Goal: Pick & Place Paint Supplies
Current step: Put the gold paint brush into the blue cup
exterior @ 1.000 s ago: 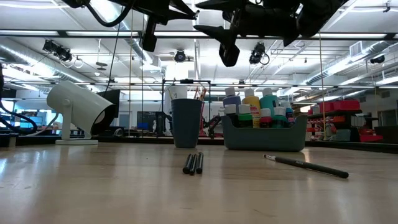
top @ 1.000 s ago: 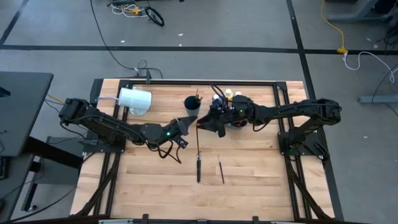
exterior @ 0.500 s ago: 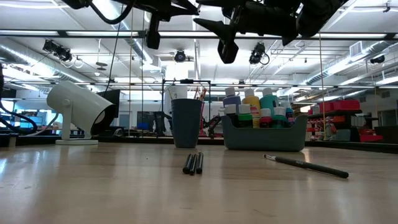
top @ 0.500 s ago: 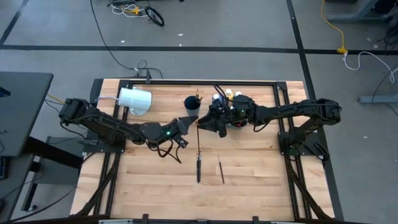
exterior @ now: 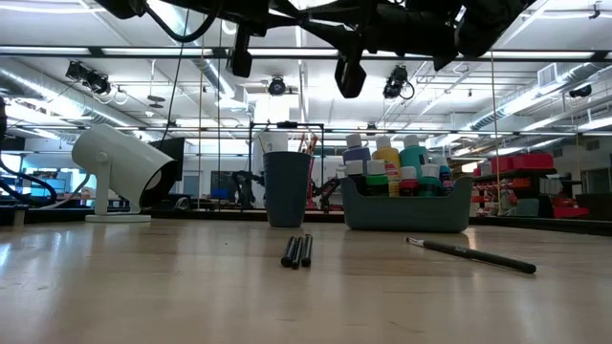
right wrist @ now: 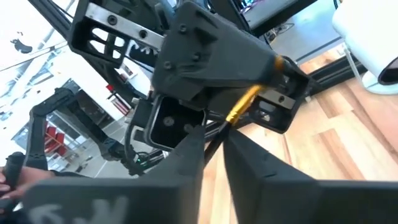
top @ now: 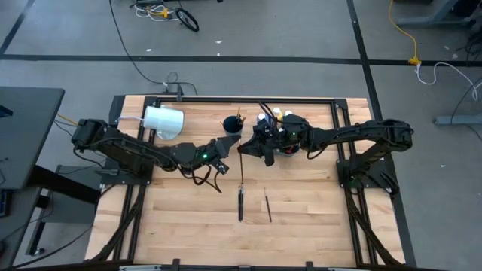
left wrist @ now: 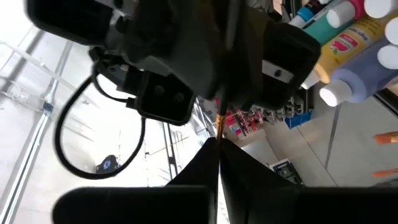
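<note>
Two pincers meet above the table [top: 188, 218], passing a paintbrush [right wrist: 241, 109] between them. At far left a white cylinder [top: 163, 121] lies on its side. Next, the left pincer [top: 224, 146] is clenched on one end of the brush. Its orange ferrule shows in the right wrist view, where the right pincer [top: 245, 147] has its fingers narrowed around the shaft; whether they grip yet cannot be told. Behind stands a dark cup [top: 233, 126] of brushes, and a tray [exterior: 406, 212] of paint bottles [exterior: 386, 159] sits to its right. Four brushes [top: 240, 202] lie on the boards below. By appearances this is a handover; the next move calls for the left to release once the right holds firm.
</note>
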You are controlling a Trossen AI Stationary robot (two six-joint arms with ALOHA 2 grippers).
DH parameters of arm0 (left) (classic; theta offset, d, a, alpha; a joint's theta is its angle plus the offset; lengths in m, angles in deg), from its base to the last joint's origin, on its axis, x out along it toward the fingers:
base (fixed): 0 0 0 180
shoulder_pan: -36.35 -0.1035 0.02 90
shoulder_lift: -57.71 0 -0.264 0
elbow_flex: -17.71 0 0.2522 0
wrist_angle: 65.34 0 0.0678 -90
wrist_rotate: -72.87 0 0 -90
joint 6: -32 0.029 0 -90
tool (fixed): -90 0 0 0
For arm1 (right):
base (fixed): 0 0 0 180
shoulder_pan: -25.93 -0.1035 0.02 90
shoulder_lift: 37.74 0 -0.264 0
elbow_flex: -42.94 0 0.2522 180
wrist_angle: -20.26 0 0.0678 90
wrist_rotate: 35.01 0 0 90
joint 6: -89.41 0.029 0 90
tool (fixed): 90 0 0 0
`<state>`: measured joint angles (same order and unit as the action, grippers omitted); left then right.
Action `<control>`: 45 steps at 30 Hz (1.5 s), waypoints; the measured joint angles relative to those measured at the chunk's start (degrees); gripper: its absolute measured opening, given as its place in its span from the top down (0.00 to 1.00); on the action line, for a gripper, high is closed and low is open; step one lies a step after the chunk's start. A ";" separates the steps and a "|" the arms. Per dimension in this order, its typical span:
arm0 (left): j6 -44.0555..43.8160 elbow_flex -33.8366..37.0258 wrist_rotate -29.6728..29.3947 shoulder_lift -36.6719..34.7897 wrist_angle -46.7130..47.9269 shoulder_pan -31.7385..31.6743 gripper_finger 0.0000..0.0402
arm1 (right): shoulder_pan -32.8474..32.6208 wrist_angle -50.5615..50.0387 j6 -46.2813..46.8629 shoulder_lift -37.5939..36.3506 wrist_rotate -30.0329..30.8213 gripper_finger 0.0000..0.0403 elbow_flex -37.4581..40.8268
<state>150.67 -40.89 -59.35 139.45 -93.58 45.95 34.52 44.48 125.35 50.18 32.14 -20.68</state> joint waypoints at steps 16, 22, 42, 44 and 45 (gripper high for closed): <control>-20.95 0.00 -5.83 0.02 0.21 1.04 0.88 | 1.34 -5.38 -3.83 0.00 -0.52 0.97 0.03; -26.35 0.00 -17.35 0.02 0.07 1.35 0.82 | 4.33 -5.33 -6.85 -0.02 0.32 0.97 0.02; -88.61 0.02 -10.92 -1.02 10.94 -0.41 0.81 | 5.52 11.57 -43.65 12.25 38.50 0.97 -0.04; -89.87 0.02 -11.87 -1.02 11.43 -0.62 0.81 | 5.52 9.65 -43.93 12.88 38.77 0.97 -0.04; -89.90 0.02 -12.36 -1.03 11.57 -0.72 0.81 | 5.52 8.71 -43.93 13.10 38.64 0.97 -0.04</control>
<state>60.77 -40.87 -71.71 138.42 -82.00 45.23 40.04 53.20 81.43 63.27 70.78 -20.73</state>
